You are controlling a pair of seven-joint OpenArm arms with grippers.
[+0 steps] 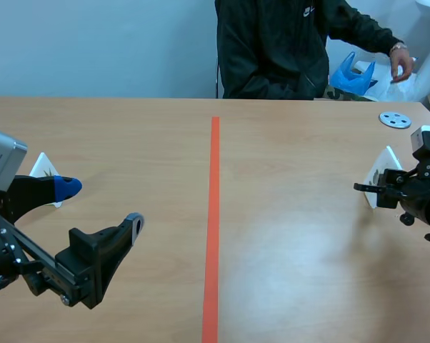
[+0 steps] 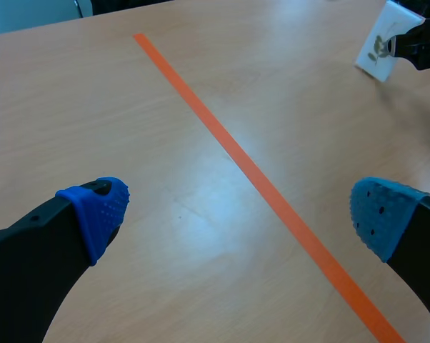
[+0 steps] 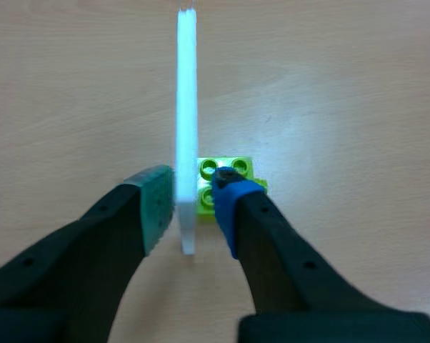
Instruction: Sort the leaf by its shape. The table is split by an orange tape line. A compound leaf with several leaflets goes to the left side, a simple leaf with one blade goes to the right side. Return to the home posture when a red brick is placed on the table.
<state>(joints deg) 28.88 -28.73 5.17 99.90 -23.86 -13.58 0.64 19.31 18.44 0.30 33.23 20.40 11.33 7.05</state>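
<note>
- Left jaws: spread wide, holding nothing, above counter (image 2: 93,107) left of tape line (image 1: 213,214).
- Right jaws: closed narrowly on upright white leaf card (image 3: 186,107) with green brick base (image 3: 238,167), right of line.

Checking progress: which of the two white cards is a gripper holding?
The right-hand card, clamped between the right gripper's fingers. The left-hand card stands untouched beside the open left gripper.

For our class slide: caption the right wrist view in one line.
Right gripper at an upright white card seen edge-on, green studded brick beside its base.
</note>
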